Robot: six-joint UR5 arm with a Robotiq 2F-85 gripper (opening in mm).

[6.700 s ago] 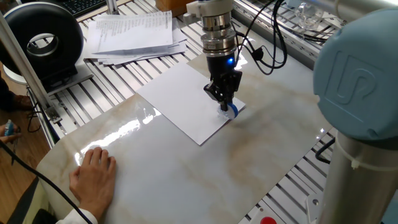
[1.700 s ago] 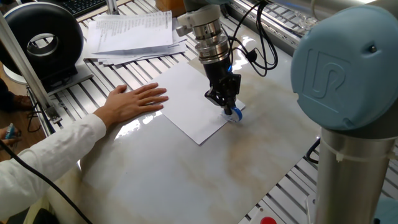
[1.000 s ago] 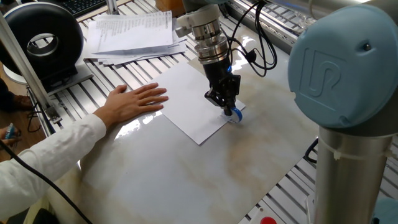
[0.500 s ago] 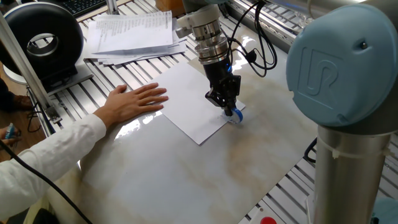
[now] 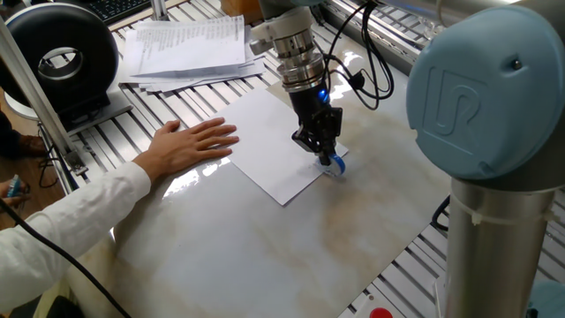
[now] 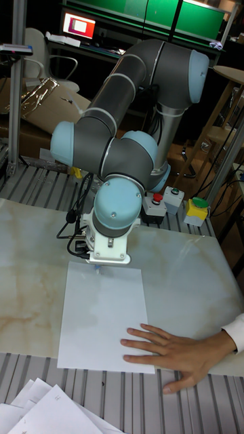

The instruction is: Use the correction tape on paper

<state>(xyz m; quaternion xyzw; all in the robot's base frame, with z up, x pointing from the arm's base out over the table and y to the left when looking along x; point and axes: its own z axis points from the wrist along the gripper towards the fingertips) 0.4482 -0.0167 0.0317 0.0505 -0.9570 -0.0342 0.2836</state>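
We judge the step in hand to be the laying of the tape itself. Our hand (image 5: 325, 150) is closed on the correction tape (image 5: 332, 162), holding it point-down with its tip on the paper (image 5: 265, 141), partway along the sheet's short edge that faces the robot's base. In the tall fixed view the wrist hides the dispenser almost wholly, so we cannot read the contact from there.

The paper lies flat on the desk (image 5: 265, 247), toward the desk's far edge, near the stack of printed papers (image 5: 190, 49) that sits beyond that edge on the slotted frame. A person's hand (image 5: 190, 146) rests flat at the sheet's opposite end, fingers spread on or at the paper's edge; we take it to be pinning the sheet.

The next move, as we judge it, calls for a steady drag across the paper with downward pressure kept on the tip, heading outward, off the sheet's edge toward the robot's base.

Room is good along the sheet's length toward the person's hand, with a broad stretch of blank paper between. The stroke should lead away from those fingers. The near half of the desk is open marble, free for lifting away afterwards.
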